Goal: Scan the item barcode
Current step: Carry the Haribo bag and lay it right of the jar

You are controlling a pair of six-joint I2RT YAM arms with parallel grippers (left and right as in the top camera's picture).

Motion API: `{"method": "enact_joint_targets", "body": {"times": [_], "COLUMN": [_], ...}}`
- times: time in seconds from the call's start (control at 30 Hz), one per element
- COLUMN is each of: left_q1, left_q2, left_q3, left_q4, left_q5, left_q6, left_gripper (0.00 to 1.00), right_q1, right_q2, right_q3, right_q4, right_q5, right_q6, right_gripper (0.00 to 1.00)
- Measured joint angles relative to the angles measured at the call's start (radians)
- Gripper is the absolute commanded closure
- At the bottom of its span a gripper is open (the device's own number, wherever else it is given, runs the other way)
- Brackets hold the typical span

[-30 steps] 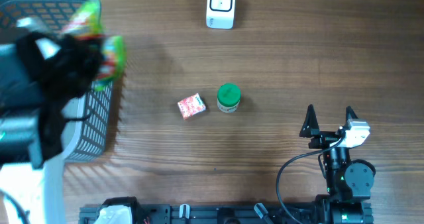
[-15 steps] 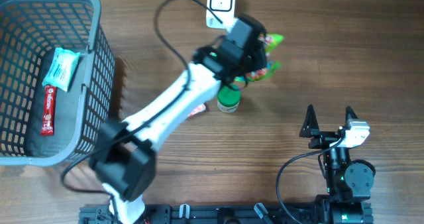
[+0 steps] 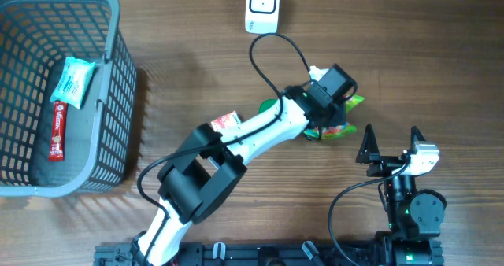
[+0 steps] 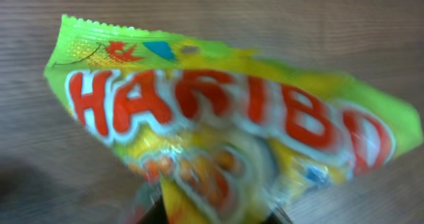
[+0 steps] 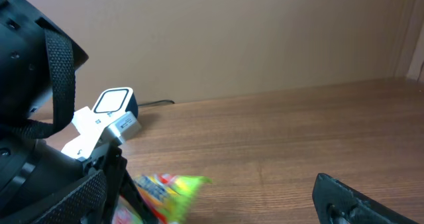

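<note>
The left arm (image 3: 236, 144) reaches from the lower left of the overhead frame to the centre right. Half a second ago it was raised just below the scanner (image 3: 262, 6) at the top centre, and a second ago it was over the basket (image 3: 124, 93) at the upper left. The Haribo bag (image 3: 339, 130) has travelled with it and is now at the centre right, low over the counter (image 3: 441, 53), well below the scanner and just left of the right fingers (image 3: 368, 144).

In the left wrist view the bag (image 4: 218, 124) fills the frame, its red lettering blurred. Its lower end runs down to the bottom edge, where the left fingers (image 3: 329, 118) are. Whether they are pinching the bag or have slackened cannot be told.

The right fingers are spread wide, with nothing between them, at the lower right exactly as before. Their camera sees the bag (image 5: 169, 187) at the lower left.

The arm now covers most of the green-lidded jar (image 3: 270, 104) and part of the small red and white packet (image 3: 227, 122), both of which have stayed put. In the basket, the pale teal packet (image 3: 72, 81) and the red bar (image 3: 57, 128) lie as they did half a second ago.
</note>
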Motion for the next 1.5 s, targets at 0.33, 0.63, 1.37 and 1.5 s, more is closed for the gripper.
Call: {"method": "enact_joint_targets", "body": {"times": [0.33, 0.63, 1.37, 1.5], "left_q1": [-0.003, 0.014, 0.132, 0.134], "left_q2": [0.0, -0.026, -0.712, -0.842], "left_q3": [0.0, 0.0, 0.0, 0.0], "left_q4": [-0.126, -0.19, -0.234, -0.253], "left_q5": [-0.035, -0.072, -0.394, -0.584], "left_q6": [-0.002, -0.001, 0.24, 0.277], "left_gripper": [0.22, 0.07, 0.0, 0.0], "right_q1": [0.0, 0.0, 0.0, 0.0], "right_q2": [0.0, 0.0, 0.0, 0.0], "right_q3": [0.0, 0.0, 0.0, 0.0], "right_q4": [0.0, 0.0, 0.0, 0.0], "right_q5": [0.0, 0.0, 0.0, 0.0], "right_q6": [0.0, 0.0, 0.0, 0.0], "right_gripper": [0.0, 0.0, 0.0, 0.0]}}
